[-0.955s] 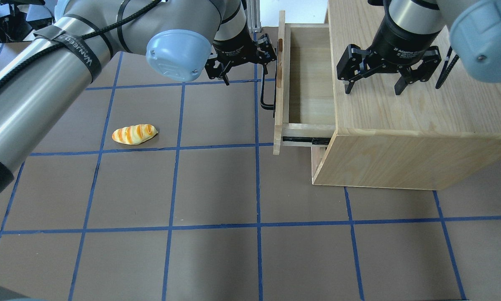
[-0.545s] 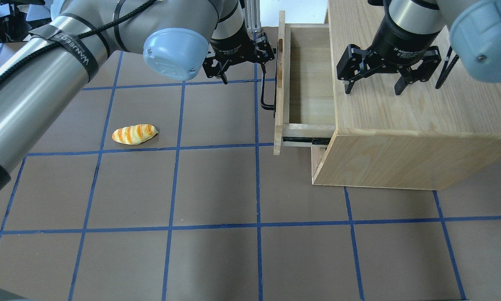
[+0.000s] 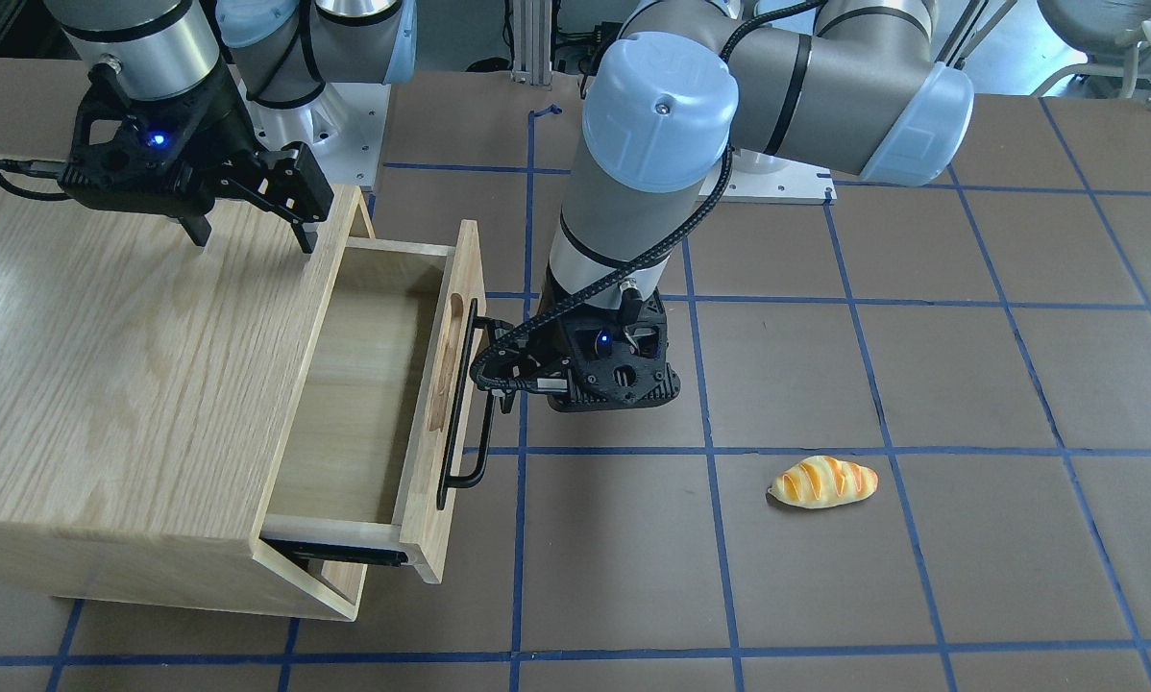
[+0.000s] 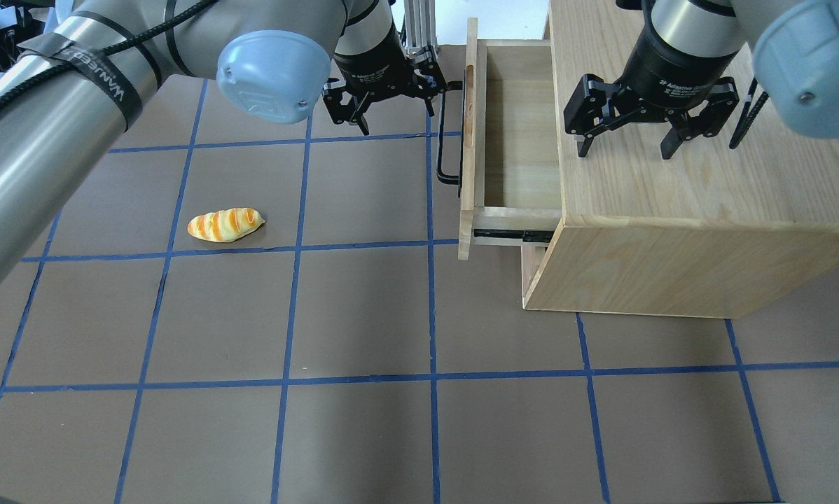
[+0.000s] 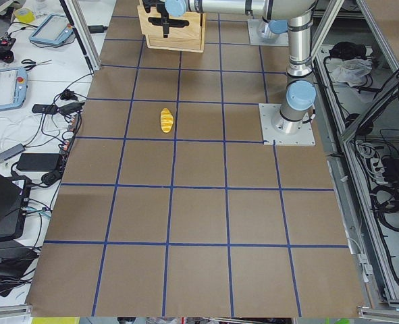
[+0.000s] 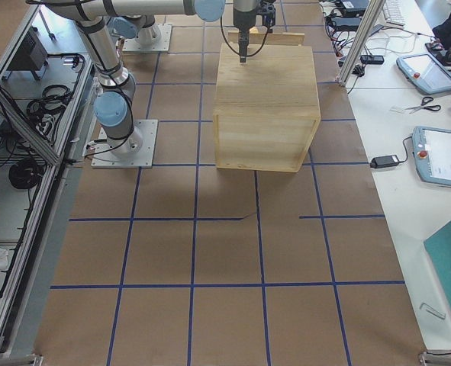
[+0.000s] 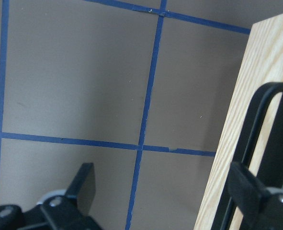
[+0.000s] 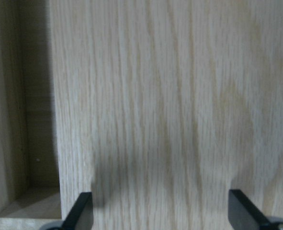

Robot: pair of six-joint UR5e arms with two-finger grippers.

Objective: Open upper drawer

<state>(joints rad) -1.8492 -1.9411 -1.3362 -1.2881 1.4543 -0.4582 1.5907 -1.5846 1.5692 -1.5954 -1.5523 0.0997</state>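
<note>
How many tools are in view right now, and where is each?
2. The left tool is open beside the black handle of the pulled-out upper drawer. The right tool is open over the cabinet top. None seems hidden.

A robotics laboratory: the left arm (image 3: pixel 652 192) and right arm (image 3: pixel 143 38) stood bolted to the table (image 5: pixel 199 223), its brown top gridded in blue tape (image 5: pixel 199 187), fenced by aluminium framing (image 6: pixel 362 36). Cable bundles (image 5: pixel 388 172) trailed alongside, and a teach pendant (image 5: pixel 0 88) and scissors (image 5: pixel 29 65) lay on the side bench (image 5: pixel 47 79).
</note>
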